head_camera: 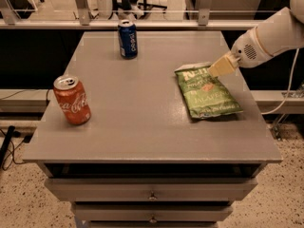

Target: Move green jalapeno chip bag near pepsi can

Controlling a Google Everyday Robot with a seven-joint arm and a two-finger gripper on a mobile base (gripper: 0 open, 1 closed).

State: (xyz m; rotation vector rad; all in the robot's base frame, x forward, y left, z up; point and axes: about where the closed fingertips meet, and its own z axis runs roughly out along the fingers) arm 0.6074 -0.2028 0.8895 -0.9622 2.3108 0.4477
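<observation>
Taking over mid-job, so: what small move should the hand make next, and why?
Probably lower the hand onto the far corner of the flat light-green jalapeno chip bag and grip it: the hand is at that corner, and the bag lies far right of the dark-blue pepsi can.

My gripper (219, 66) over the far corner of the green jalapeno chip bag (208, 93), that corner hidden beneath it, my arm (270, 34) behind it cut off by the right edge, bag's small print unreadable
</observation>
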